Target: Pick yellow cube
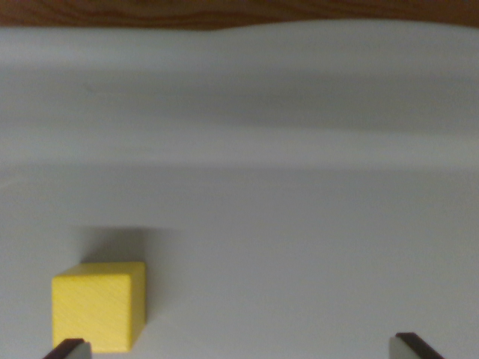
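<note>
A yellow wooden cube (99, 305) rests on the white surface (284, 247) at the wrist view's lower left. My gripper (243, 350) is open, with only the two dark fingertips (67, 348) showing at the bottom edge. The left fingertip sits just in front of the cube's lower left corner; the right fingertip is far off at the wrist view's lower right. The cube lies near the left finger, well off the middle of the gap, and nothing is held.
The white surface rises into a pale curved wall (239, 82) across the upper half of the view. A strip of brown wood (224, 11) runs along the top edge.
</note>
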